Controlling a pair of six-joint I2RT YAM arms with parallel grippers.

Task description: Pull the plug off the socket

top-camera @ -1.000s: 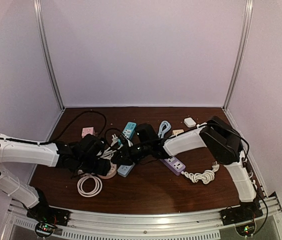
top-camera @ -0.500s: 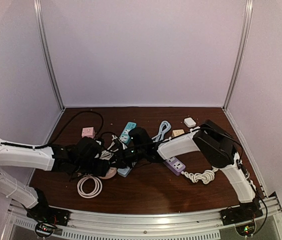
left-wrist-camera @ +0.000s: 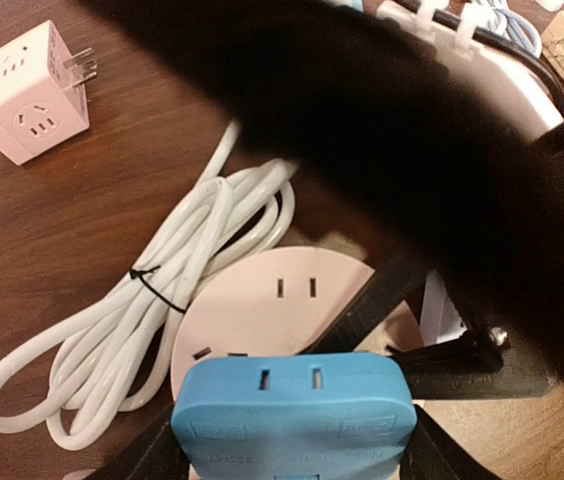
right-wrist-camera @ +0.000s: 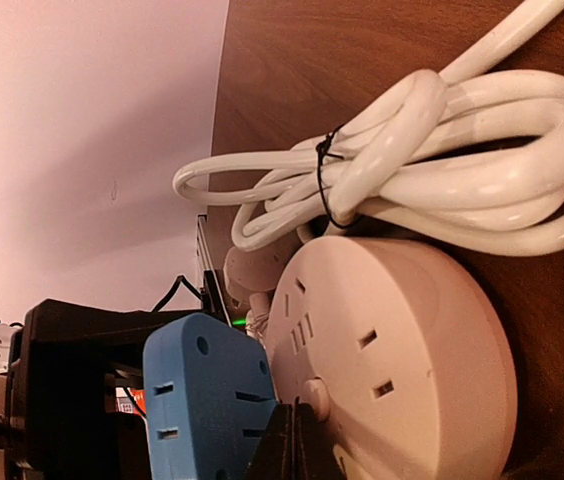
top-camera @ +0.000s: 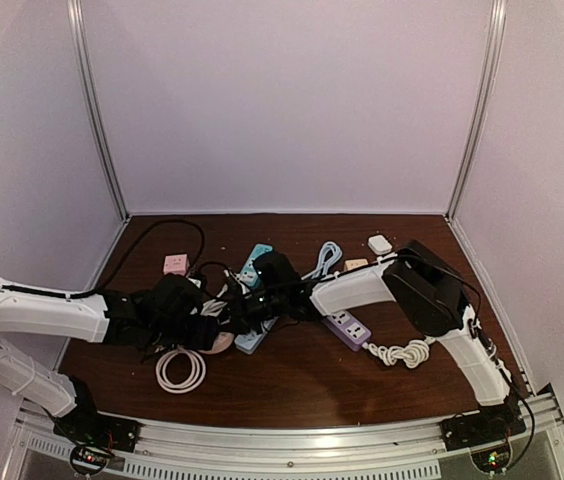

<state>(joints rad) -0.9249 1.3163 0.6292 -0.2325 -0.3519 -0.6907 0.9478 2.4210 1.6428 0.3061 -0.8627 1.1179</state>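
Observation:
A blue plug point(left-wrist-camera: 292, 410) sits on top of a round pink socket point(left-wrist-camera: 282, 315), left of the table's middle. My left gripper point(left-wrist-camera: 292, 450) has a black finger against each side of the blue plug and is shut on it. In the right wrist view the right gripper point(right-wrist-camera: 296, 445) is shut, its tips pressed into the seam between the blue plug point(right-wrist-camera: 207, 400) and the pink socket point(right-wrist-camera: 412, 340), holding nothing. From above, both grippers meet over the socket point(top-camera: 220, 345). The right arm point(left-wrist-camera: 412, 130) blocks the upper part of the left wrist view.
A tied white cable coil point(left-wrist-camera: 162, 280) lies against the socket, with a pink cube adapter point(left-wrist-camera: 30, 95) beyond it. A purple power strip point(top-camera: 347, 328), a teal strip point(top-camera: 255, 258), a second white coil point(top-camera: 179, 370) and a knotted white cord point(top-camera: 402, 352) lie around.
My right arm has reached further left toward the left gripper, and its fingers have closed at the plug's edge. The left gripper has kept its hold.

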